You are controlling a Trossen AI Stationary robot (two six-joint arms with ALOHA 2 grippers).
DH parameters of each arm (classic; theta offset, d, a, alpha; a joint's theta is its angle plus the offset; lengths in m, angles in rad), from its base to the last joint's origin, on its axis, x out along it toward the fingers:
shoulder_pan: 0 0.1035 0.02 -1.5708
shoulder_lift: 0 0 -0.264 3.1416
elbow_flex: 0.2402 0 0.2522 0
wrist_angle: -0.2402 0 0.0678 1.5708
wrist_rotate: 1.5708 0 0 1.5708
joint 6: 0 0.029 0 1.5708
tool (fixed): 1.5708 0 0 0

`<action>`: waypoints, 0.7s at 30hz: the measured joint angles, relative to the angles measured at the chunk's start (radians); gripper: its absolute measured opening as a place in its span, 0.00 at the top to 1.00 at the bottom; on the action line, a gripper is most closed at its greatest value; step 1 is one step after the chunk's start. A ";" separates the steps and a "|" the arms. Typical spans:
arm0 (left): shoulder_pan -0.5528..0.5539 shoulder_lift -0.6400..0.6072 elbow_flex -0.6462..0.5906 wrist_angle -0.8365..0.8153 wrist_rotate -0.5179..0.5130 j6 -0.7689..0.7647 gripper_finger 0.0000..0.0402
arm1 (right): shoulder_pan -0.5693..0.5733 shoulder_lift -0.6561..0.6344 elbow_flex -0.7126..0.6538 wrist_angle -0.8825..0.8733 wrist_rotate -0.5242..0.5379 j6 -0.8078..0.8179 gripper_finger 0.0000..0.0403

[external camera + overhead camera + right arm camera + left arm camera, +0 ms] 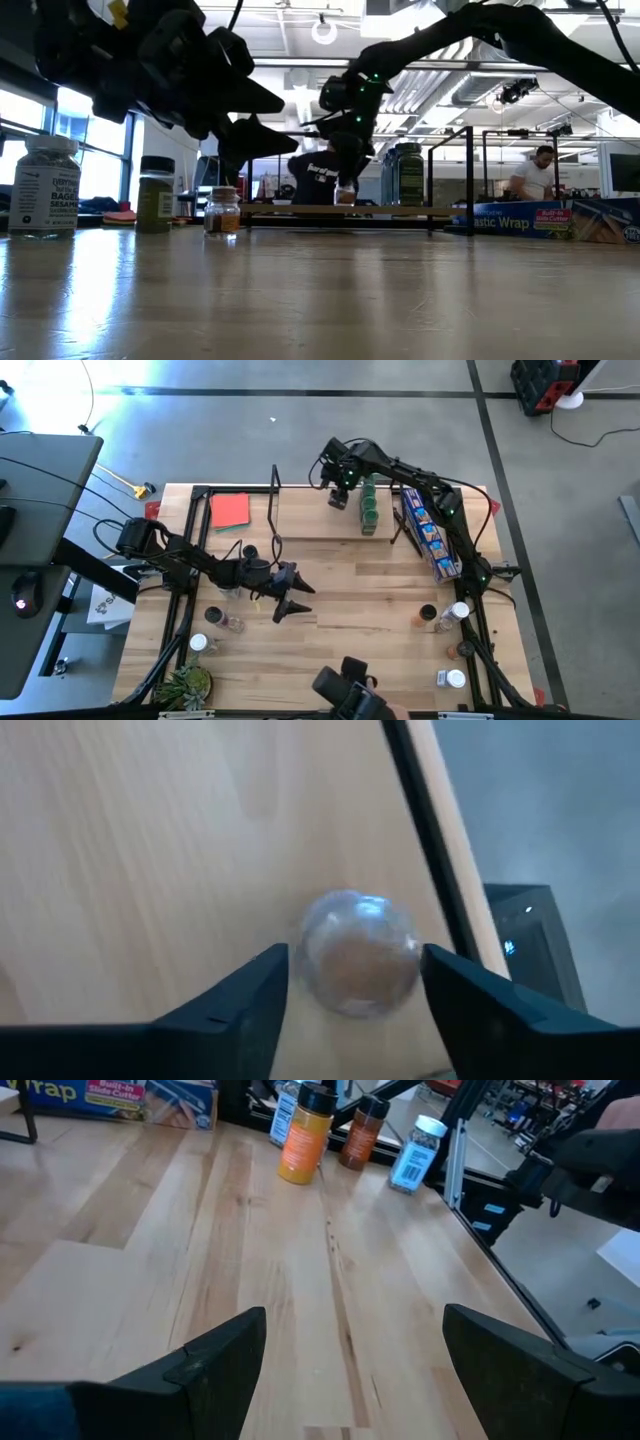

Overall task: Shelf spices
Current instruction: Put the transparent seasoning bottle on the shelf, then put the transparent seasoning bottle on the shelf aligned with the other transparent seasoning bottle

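Right gripper (338,498) over the shelf (300,525) with a jar between its fingers; left gripper (296,600) spread apart and holding nothing.

In the right wrist view we see a clear jar (360,953) directly under the right gripper, standing on the light board, with a dark finger just beside it on each side; we cannot tell if the fingers press it. In the high view several green-capped jars (369,505) stand on the shelf just beside this gripper, and the blue package (428,532) lies farther out on that same side. The left gripper hangs above the bare table (360,610), its fingers wide apart. Ahead of it, well apart, we see an orange jar (303,1135), a brown jar (363,1133) and a white-capped jar (413,1155). Close behind it stand more jars (228,622).
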 joint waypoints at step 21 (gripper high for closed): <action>-0.079 -0.492 0.046 -0.787 -0.208 -0.007 0.25 | 0.222 -0.366 -0.135 0.020 -0.007 -0.050 0.40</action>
